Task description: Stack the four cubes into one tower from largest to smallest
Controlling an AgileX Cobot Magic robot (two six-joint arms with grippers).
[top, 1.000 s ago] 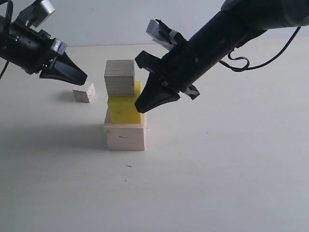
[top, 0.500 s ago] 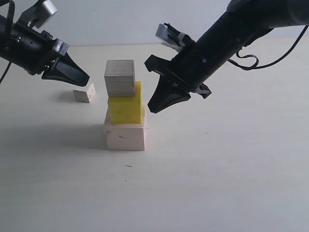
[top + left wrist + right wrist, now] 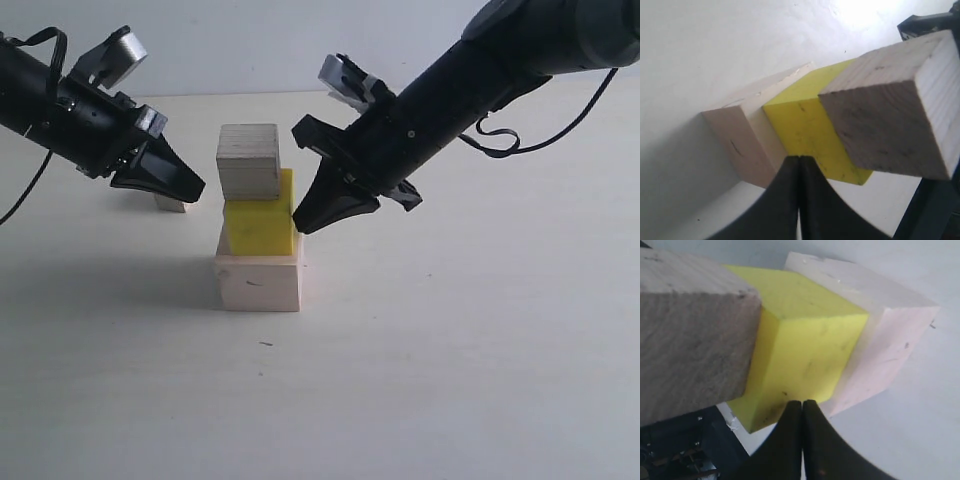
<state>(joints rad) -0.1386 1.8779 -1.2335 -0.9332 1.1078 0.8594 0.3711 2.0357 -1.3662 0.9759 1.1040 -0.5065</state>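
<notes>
Three cubes stacked, the small one waiting; both claws pinched shut and empty.

The right claw (image 3: pixel 299 224) has its tip just beside the yellow cube (image 3: pixel 260 226), perhaps touching its side. The medium cube (image 3: pixel 248 160) sits above that tip and the big cube (image 3: pixel 258 282) below it. The small cube (image 3: pixel 172 204) lies on the table (image 3: pixel 450 380) just under the left claw (image 3: pixel 194 189), mostly hidden. It looks light, stiff and not slippery, so grip two opposite flat faces. The medium cube sits off-centre, towards the left claw, so a nudge may topple the tower; the right claw crowds it.
</notes>
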